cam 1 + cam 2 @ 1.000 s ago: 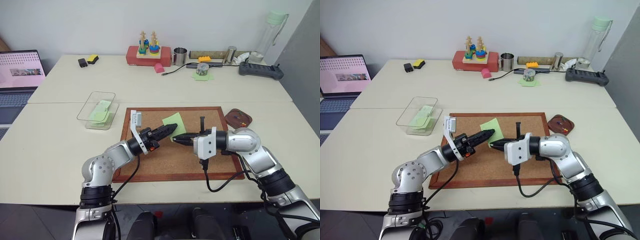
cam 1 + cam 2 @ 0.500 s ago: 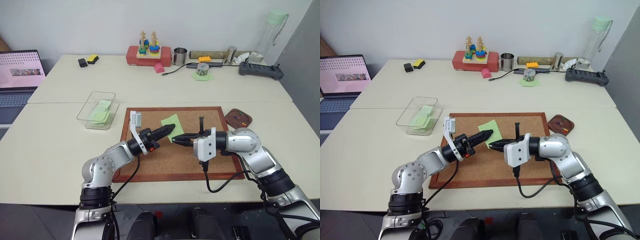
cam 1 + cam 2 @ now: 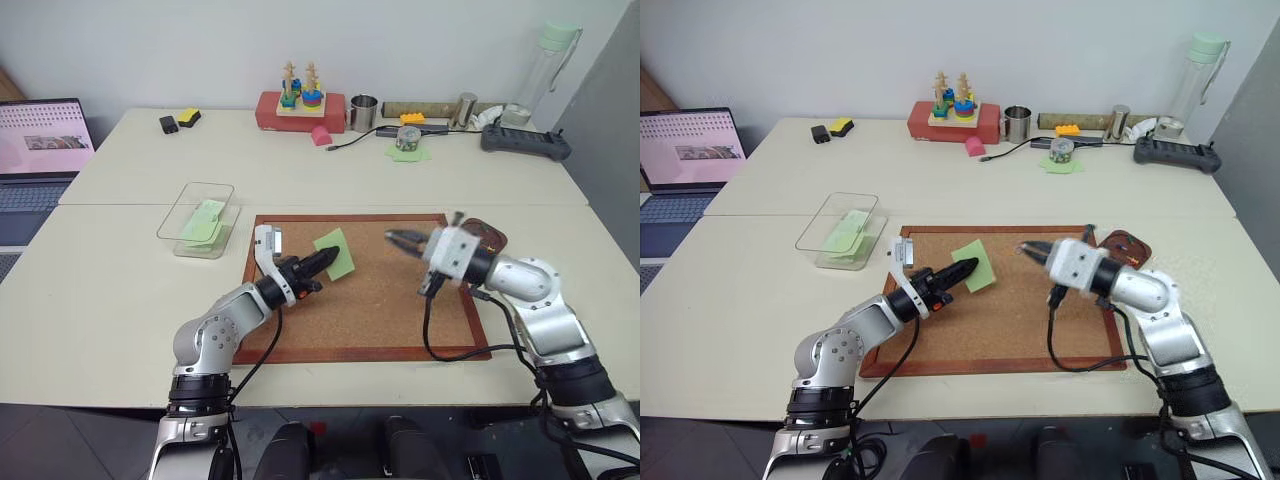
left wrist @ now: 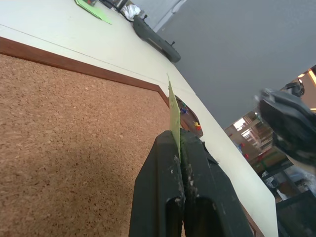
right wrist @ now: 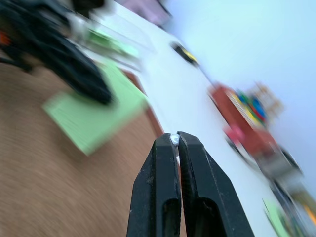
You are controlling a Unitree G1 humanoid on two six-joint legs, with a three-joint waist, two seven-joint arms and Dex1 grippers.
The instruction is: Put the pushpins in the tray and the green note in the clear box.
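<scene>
Left gripper [image 3: 325,259] clenched on the green note [image 3: 336,254] above the cork board [image 3: 360,325]; right gripper [image 3: 392,237] pinched around a small pale pin head [image 5: 174,139].

The note stands edge-on between the left fingers in the left wrist view, lifted off the board. The clear box [image 3: 196,220] sits just left of the board with green paper inside; the tray [image 3: 480,236] lies at the board's right corner, partly hidden behind the right wrist. A laptop [image 3: 38,150], a red toy block [image 3: 297,108], a metal cup [image 3: 363,113] and a bottle [image 3: 545,70] line the table's edges. The right wrist view is smeared, so the pin's colour is hard to make out.
</scene>
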